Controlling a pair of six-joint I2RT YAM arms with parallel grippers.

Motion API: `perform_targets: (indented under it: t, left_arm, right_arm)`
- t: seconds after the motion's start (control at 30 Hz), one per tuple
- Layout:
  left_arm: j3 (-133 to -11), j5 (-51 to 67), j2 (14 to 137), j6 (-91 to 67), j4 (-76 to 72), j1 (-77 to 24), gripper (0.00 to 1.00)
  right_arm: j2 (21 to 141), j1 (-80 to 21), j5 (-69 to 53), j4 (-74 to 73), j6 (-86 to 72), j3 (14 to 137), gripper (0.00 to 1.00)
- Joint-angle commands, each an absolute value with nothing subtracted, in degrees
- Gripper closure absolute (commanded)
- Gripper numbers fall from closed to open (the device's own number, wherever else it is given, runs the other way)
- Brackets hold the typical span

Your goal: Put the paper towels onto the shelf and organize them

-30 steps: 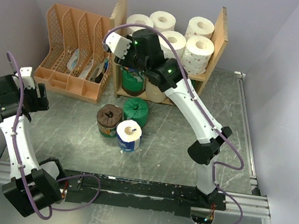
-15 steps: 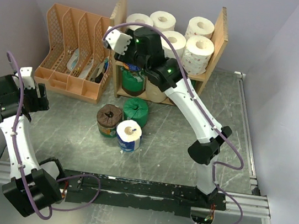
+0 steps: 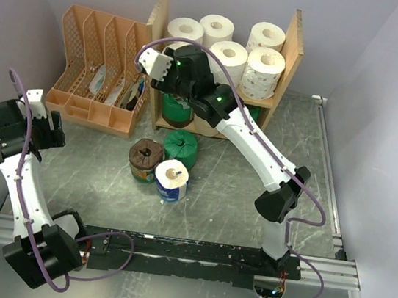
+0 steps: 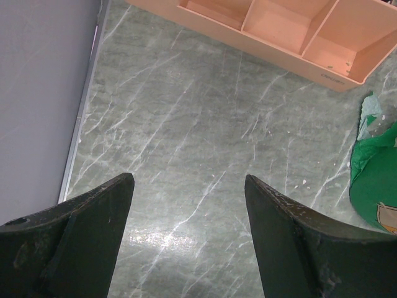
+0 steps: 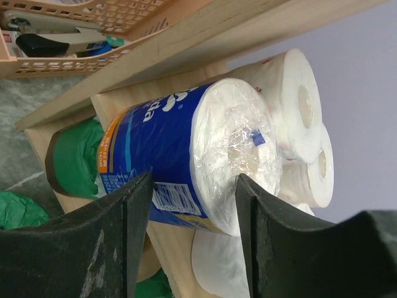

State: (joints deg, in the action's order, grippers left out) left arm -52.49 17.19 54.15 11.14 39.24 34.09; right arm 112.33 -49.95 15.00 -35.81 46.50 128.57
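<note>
- On the top tier of the shelf (image 3: pixel 297 44), at its front left corner, stands a blue roll (image 5: pixel 180 149). Its wrapped end face points the same way as the ends of the rolls next to it, so it is upright like them.
- Just beside the blue roll are white rolls (image 3: pixel 229 53). Five of them show from above, all close together on this tier.
- The right gripper (image 5: pixel 192 179) is at the same corner. Its fingers (image 5: pixel 118 236) are spread apart and lie in front of the blue roll, not around it, so they grip nothing. Whether the tips touch the wrapper, I cannot tell.
- From above, the right arm (image 3: pixel 255 148) covers most of the blue roll, so the wrist camera shows it better.
- Under the top board, in the lower tier, a green roll (image 5: pixel 74 161) stands at the left. A white roll (image 5: pixel 217 267) shows near it, partly hidden by the right arm.
- On the table (image 3: pixel 235 206), in front of the shelf, three rolls stand in a tight group. They are a brown roll (image 3: pixel 145 155), a second green roll (image 3: pixel 180 146) and a blue-white roll (image 3: pixel 171 178), which is nearest to the arm bases.
- The left gripper (image 4: pixel 187 181) hangs over the left side of the table, well apart from this group. Its fingers are wide open, with only bare table between them. The second green roll shows at the right edge of its view.
- The organizer (image 3: pixel 88 37) stands just beside the left panel of the shelf.
</note>
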Motion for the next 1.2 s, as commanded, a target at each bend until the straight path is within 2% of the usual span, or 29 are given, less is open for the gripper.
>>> perform_targets:
  t: [0.0,0.43,1.17]
  left_arm:
    - [-52.56,18.89,53.48,11.6,39.28,34.79,0.16]
    - [-52.56,18.72,53.61,11.6,39.29,34.79,0.16]
    - [-52.56,18.64,53.82,11.51,39.28,34.76,0.16]
  right_arm:
    - [110.65,-49.31,16.03,-33.73,45.07,127.0,0.45]
    - [112.14,-49.28,19.05,-27.21,46.0,125.18,0.45]
    - [117.24,-48.89,18.59,-25.11,47.52,127.84,0.45]
